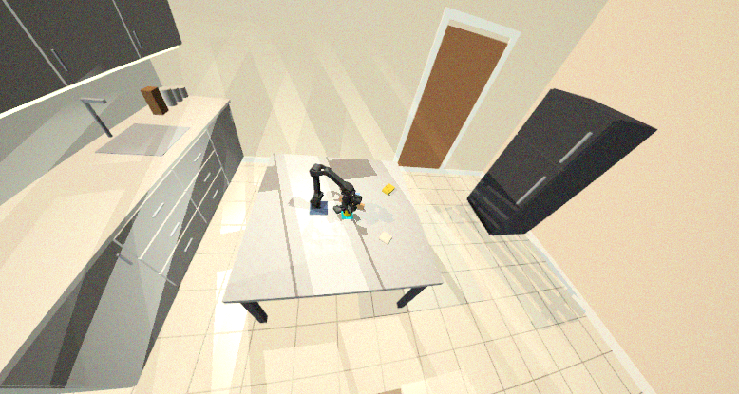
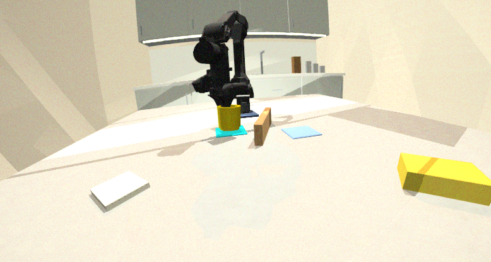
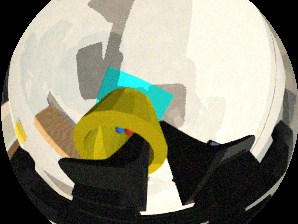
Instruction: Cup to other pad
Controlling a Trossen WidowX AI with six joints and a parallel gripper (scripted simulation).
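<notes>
The yellow cup (image 1: 347,214) (image 2: 229,118) (image 3: 127,107) is upright over the cyan pad (image 2: 242,132) (image 3: 120,77). Its base is at or very close to the pad; contact cannot be told for sure. My gripper (image 2: 225,104) (image 3: 153,125) is shut on the cup's wall at the rim, one finger inside and one outside. A blue marble (image 3: 119,130) and a red marble (image 3: 128,132) show inside the cup; a finger hides part of the inside. The light blue pad (image 2: 301,132) lies bare on the far side of a wooden barrier.
The wooden barrier (image 2: 262,127) (image 3: 56,131) stands upright between the two pads, close beside the cup. A yellow block (image 1: 388,189) (image 2: 443,179) and a flat white block (image 1: 386,237) (image 2: 120,190) lie farther out on the table (image 1: 263,272).
</notes>
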